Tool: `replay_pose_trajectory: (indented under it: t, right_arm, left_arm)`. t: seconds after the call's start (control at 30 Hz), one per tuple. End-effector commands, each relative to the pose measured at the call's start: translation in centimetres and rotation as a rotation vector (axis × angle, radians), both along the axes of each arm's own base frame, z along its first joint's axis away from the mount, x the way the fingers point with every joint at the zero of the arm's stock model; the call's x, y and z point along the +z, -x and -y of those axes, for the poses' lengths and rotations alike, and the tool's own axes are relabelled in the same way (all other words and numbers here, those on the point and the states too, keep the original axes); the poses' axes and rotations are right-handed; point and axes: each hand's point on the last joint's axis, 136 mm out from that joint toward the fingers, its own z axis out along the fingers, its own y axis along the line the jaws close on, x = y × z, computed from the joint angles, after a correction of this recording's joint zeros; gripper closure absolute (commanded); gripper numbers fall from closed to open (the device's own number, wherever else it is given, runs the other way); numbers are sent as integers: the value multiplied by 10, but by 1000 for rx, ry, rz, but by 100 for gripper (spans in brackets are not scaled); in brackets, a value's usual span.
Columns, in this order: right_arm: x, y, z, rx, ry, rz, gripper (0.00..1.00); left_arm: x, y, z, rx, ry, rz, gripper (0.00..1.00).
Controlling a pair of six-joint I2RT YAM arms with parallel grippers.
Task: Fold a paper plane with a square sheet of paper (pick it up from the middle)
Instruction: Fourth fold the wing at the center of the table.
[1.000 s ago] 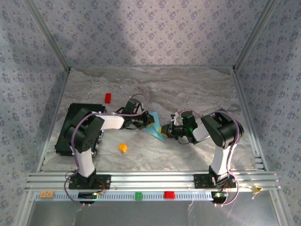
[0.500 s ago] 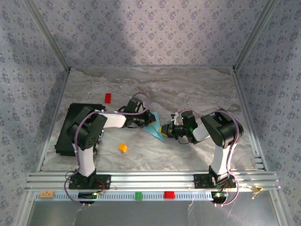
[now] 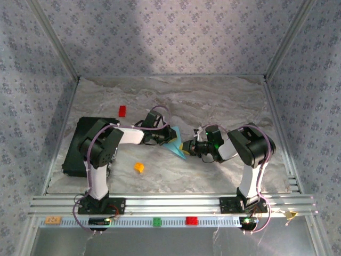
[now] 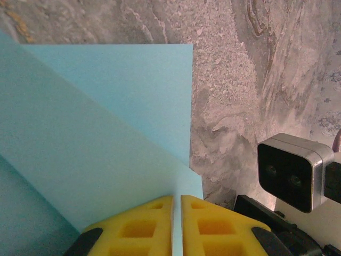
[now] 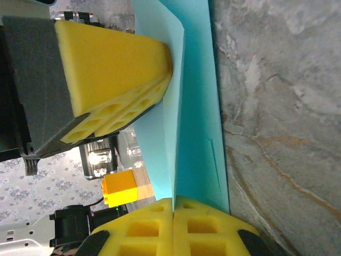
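Note:
The light-blue sheet of paper [image 3: 175, 143], folded to a pointed shape, sits at mid-table between both arms. My left gripper [image 3: 167, 138] rests against its left side. In the left wrist view the yellow fingers [image 4: 144, 226] stand almost together, with the paper [image 4: 106, 122] showing through the thin slit between them at my left gripper [image 4: 177, 205]. My right gripper [image 3: 186, 146] grips it from the right. In the right wrist view the right gripper [image 5: 173, 205] is pressed shut on the paper's raised folded edge [image 5: 178, 128], and the left gripper's yellow finger [image 5: 112, 64] lies against the paper higher up.
A black slab [image 3: 80, 146] lies at the left under the left arm. A red block [image 3: 122, 110] sits behind it and an orange block [image 3: 139, 167] in front of the paper. Green [image 3: 157, 221] and red [image 3: 191, 220] blocks rest on the front rail. Patterned walls enclose the table.
The left arm's wrist and elbow have edged slightly right and away. The paper and the right arm stay where they were, and both gripper openings are unchanged.

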Motion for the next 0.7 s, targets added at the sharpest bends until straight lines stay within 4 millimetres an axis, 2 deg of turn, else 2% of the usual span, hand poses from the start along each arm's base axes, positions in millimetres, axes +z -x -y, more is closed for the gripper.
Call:
replay_pose_trajectory:
  t: [0.0,0.47,0.67]
  right_arm:
    - [-24,6,8,-23,54,-98,99]
    - [-27,7,10,-31,66,-112,96]
    - [-19,11,11,-18,81,-100,85]
  left_arm:
    - [-2,2,7,-38,-1,0,88]
    - [-18,10,5,-72,-41,-39,89]
    - [-20,11,4,-75,-46,-45,89]
